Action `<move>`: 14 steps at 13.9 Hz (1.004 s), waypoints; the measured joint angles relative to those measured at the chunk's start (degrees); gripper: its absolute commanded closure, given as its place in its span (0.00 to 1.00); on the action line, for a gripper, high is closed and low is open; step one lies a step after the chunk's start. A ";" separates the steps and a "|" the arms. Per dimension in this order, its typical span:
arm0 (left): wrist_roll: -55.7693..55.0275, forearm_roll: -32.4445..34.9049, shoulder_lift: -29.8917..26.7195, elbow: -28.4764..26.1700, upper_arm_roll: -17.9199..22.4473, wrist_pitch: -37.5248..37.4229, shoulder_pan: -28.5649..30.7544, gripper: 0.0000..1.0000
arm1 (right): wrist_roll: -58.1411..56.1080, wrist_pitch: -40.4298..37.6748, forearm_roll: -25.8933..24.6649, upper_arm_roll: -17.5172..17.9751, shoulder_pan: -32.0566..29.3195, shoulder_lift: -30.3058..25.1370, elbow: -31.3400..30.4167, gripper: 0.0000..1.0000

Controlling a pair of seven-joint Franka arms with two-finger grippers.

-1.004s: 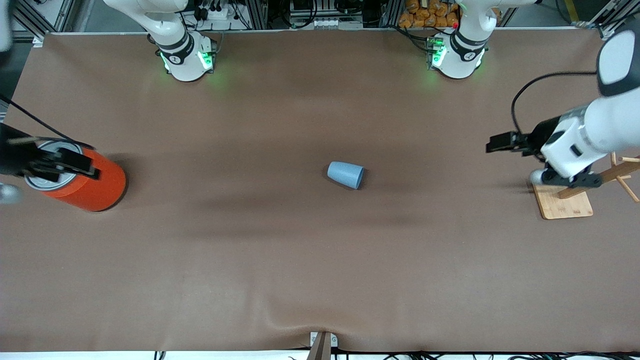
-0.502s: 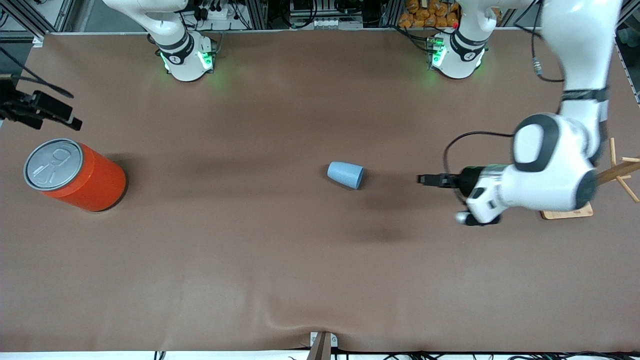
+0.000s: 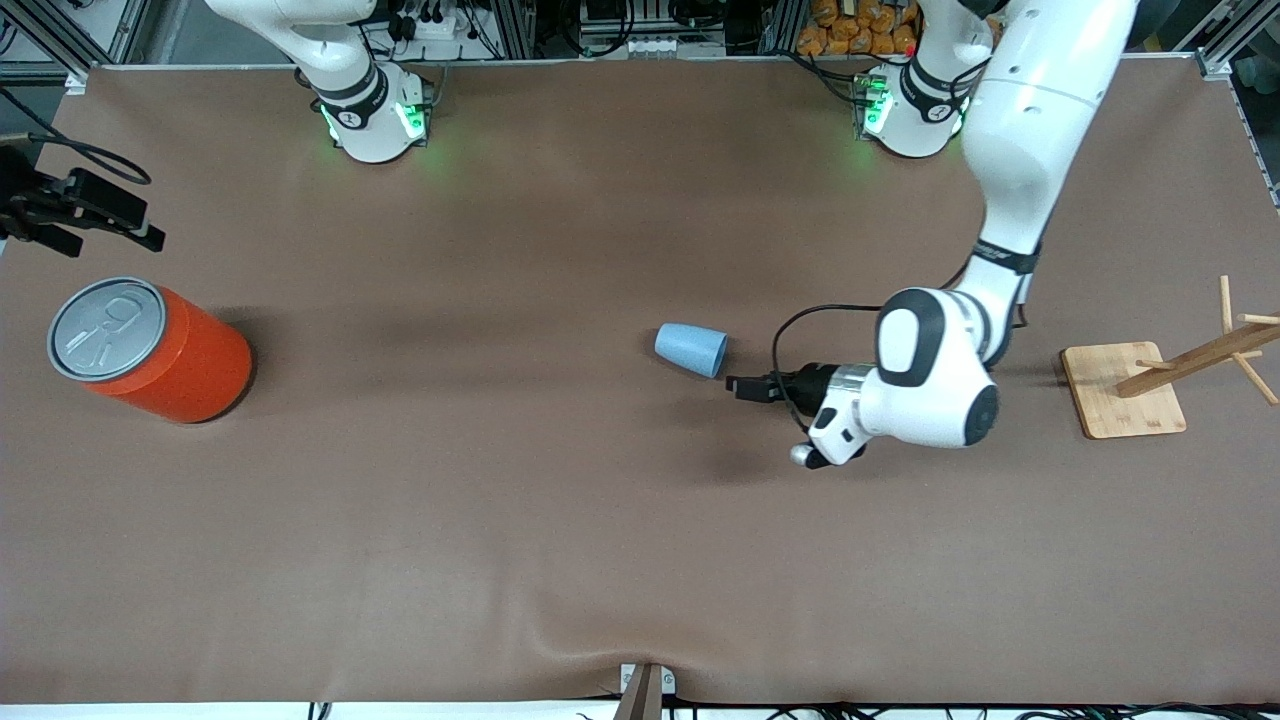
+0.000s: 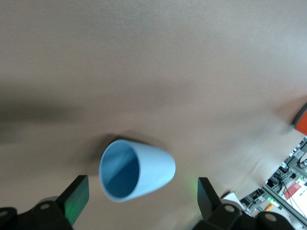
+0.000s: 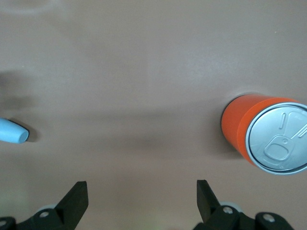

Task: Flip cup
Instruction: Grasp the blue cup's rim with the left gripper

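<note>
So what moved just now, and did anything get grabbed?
The left tool swept from the wooden peg stand toward the small light-blue plastic cup, open, grabbing nothing. The right tool drifted sideways, high above the table, away from the big orange can. Cup, can and stand stayed put.

Surface (image 3: 560,520): matt brown covering, cloth- or paper-like, slightly rippled at the camera edge. Cup (image 3: 690,349): smooth matt light-blue plastic, darker blue inside. Can (image 3: 150,352): satin orange wall, brushed grey metal lid. Stand (image 3: 1125,390): pale unfinished wood. Arm shells: glossy white plastic.
</note>
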 measured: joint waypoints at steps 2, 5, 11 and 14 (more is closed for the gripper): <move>-1.05 -0.14 1.80 -0.07 -0.02 3.43 -2.64 0.00 | -0.49 -2.08 -0.03 0.11 0.01 0.07 1.30 0.00; -1.25 -0.19 4.21 -0.27 -0.04 6.20 -5.86 0.00 | -1.16 -4.24 -0.43 -0.10 -0.05 0.01 2.32 0.00; -4.99 -0.19 4.76 -2.13 -0.02 6.27 -7.50 0.96 | -2.96 -5.10 -9.54 3.71 0.15 0.02 2.48 0.00; -6.93 -0.18 4.42 -2.13 -0.02 5.59 -7.69 1.00 | -2.66 -5.04 -11.80 6.33 0.25 0.01 2.53 0.00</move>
